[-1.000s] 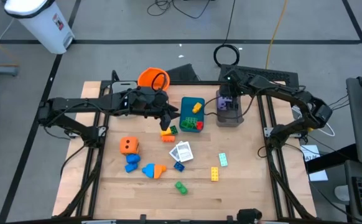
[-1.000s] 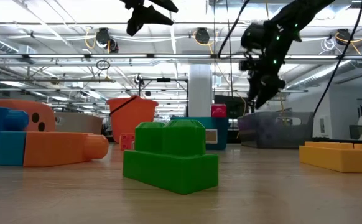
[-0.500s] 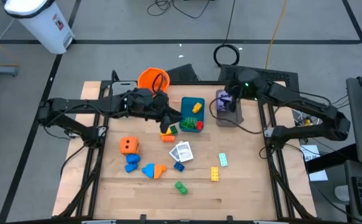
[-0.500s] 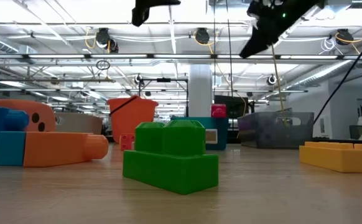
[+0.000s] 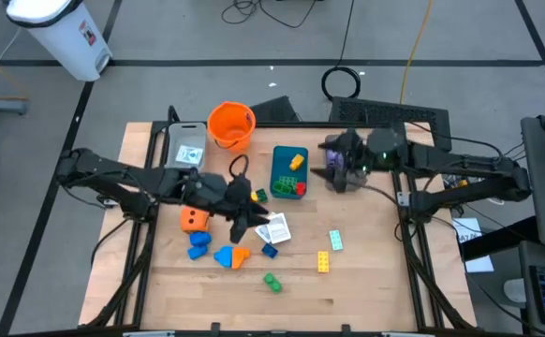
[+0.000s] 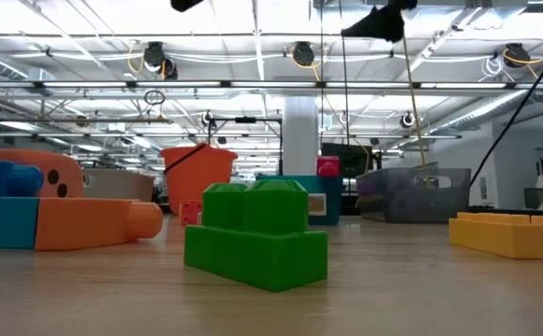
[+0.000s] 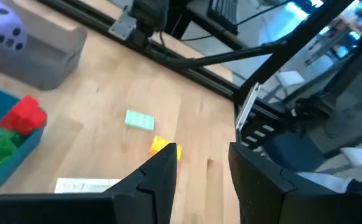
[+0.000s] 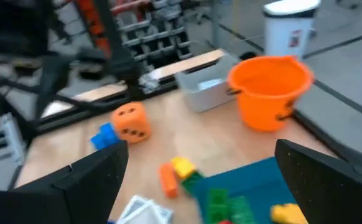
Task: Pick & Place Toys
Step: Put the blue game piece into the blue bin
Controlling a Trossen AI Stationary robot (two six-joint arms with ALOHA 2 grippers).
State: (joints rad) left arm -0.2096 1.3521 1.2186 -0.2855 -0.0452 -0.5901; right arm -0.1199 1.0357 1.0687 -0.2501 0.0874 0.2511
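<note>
I see my left gripper (image 5: 250, 221) hanging part-open and empty over the white cards (image 5: 275, 227) at mid-table, while my right gripper (image 5: 333, 161) gapes wide above the purple die (image 7: 2, 29) in its grey tray (image 7: 41, 56).

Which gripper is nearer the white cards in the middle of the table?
Left. The left gripper hovers right beside the white cards; the right gripper is far off, over the grey tray at the table's back right.

On the wooden table (image 5: 366, 281), the teal rectangular tray (image 5: 281, 161) sits between the orange plastic bucket (image 5: 230, 124) and grey rectangular tray (image 5: 346, 178).
</note>
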